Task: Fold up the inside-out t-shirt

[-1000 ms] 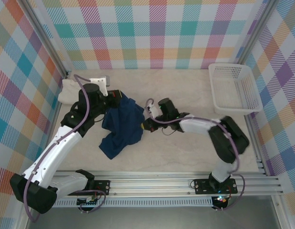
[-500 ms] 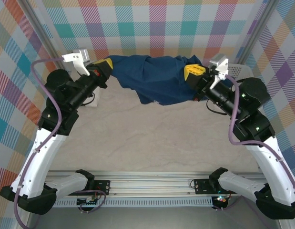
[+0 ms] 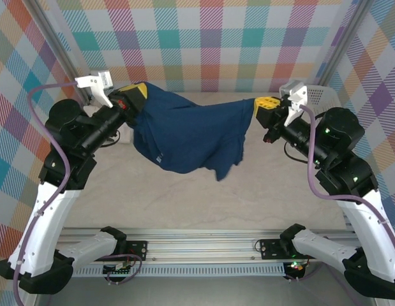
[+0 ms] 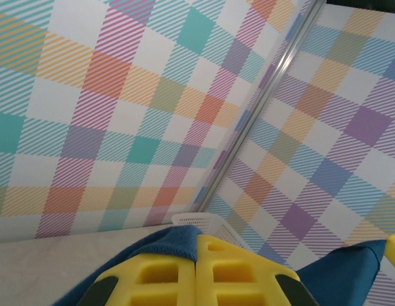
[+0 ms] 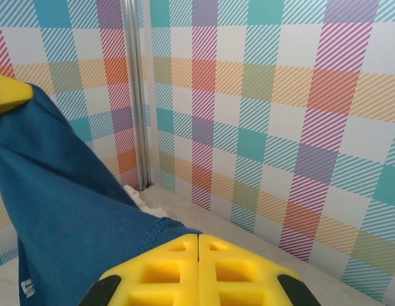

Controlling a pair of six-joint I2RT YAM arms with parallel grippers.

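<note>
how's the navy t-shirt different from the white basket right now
The navy t-shirt is dark soft cloth; the white basket is pale rigid mesh. The t-shirt hangs in the air, gripped by the left pincer and right pincer; the basket sits untouched at the far right.

The dark navy blue short-sleeved cloth t-shirt point(image 3: 184, 137) is soft, matt knit fabric, hanging in loose creases, with a stitched hem. At its two ends, the left gripper point(image 3: 134, 94) and right gripper point(image 3: 264, 104) have yellow moulded plastic fingers point(image 5: 159, 274), smooth with a dull sheen. Below the shirt, the pale beige table top point(image 3: 184, 204) is smooth, matt and faintly marbled. Right of the shirt, the white lattice plastic basket point(image 3: 325, 95) looks slightly glossy. Behind the shirt, the plaid printed wall panels point(image 3: 203, 44) are flat and matt, and the grey metal corner post point(image 5: 134, 95) has a satin finish.
</note>
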